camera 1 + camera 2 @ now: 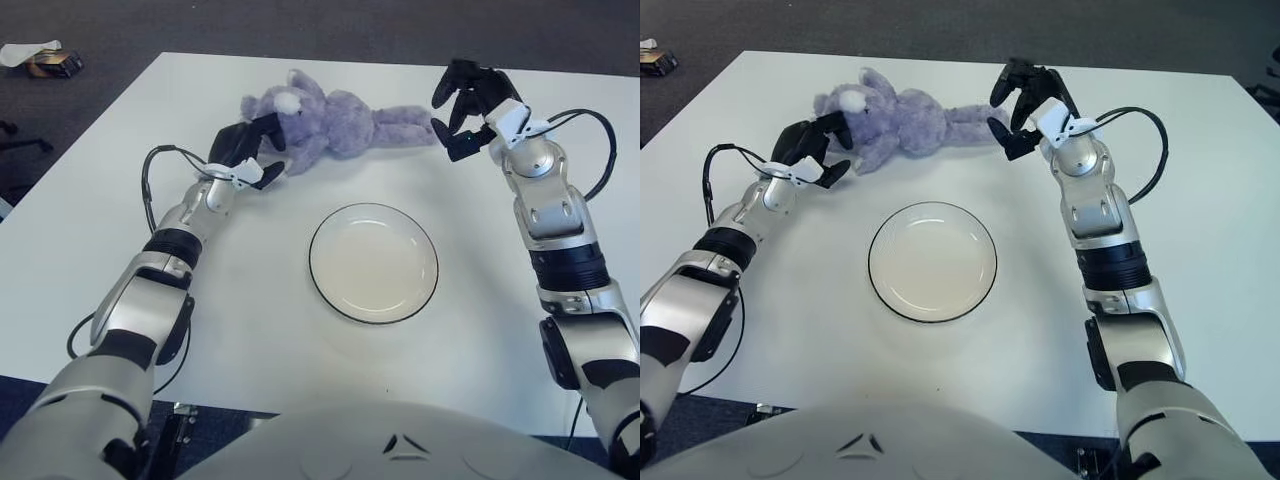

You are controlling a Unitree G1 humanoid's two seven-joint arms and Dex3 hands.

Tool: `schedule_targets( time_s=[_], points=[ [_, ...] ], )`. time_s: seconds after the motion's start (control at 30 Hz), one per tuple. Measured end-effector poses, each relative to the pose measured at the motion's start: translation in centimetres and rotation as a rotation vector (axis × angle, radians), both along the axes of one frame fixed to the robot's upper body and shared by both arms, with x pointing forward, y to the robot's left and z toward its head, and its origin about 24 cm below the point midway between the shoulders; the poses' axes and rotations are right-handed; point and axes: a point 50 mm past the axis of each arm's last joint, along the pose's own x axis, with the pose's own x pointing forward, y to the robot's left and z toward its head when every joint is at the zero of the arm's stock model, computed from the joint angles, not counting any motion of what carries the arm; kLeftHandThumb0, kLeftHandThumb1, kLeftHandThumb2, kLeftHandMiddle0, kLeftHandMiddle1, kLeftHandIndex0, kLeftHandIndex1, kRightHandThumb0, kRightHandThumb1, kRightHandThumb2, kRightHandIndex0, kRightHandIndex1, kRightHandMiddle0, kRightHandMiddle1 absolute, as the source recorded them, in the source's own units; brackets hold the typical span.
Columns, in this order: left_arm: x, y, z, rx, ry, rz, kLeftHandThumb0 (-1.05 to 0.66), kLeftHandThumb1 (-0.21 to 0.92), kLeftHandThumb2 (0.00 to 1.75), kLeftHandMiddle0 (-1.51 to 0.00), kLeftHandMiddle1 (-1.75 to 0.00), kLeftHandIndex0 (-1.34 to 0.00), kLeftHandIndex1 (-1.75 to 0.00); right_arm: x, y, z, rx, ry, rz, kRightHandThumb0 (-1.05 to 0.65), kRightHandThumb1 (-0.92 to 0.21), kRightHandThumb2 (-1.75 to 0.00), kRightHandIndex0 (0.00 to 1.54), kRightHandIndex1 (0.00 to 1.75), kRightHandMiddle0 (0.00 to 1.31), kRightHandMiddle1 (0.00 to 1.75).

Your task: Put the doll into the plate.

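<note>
While both arms reach toward the upper part of the frame, the scene from near to far reads:

Robot body: grey curved torso shell along the bottom edge of the frame, the two silver arms rising from it on either side.

Table (120,300): white, filling most of the frame, with dark carpet beyond its far edge.

Plate (374,262): white with a dark rim, empty, at the centre of the frame, well apart from both hands.

Left hand (250,148): upper left of centre, black fingers partly spread around the doll's head end, touching or just short of the plush; no closed grasp can be seen.

Right hand (462,102): upper right, fingers slightly spread and curved downward, hovering just beside the doll's feet, holding nothing.

Doll (335,122): purple plush bear lying flat on the table above the plate, head toward the left hand, legs stretched toward the right hand, wholly outside the plate.

Far corner: small brown object (55,63) with white paper on the carpet at the upper left.
</note>
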Motion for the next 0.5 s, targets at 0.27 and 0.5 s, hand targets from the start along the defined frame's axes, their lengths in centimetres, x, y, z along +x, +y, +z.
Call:
schedule_targets(
  time_s=[0.27,0.5],
  points=[
    [-0.4,0.1,-0.5,-0.01,-0.007,-0.001,-0.51,0.25,1.4,-1.42,-1.75,-0.67,-1.75,0.9,-0.2,-0.7,-0.036,0.011,0.01,-0.01,-0.25,-1.39,0.68,1.75,0.45,1.67],
    [-1.0,-0.1,0.3,0.005,-0.162,0.028,-0.51,0.26,1.39,-1.4,-1.75,-0.67,-1.75,1.1,-0.2,-1.3,-0.043,0.034,0.029,-0.01,-0.25,-1.38,0.69,1.75,0.46,1.65]
  ],
)
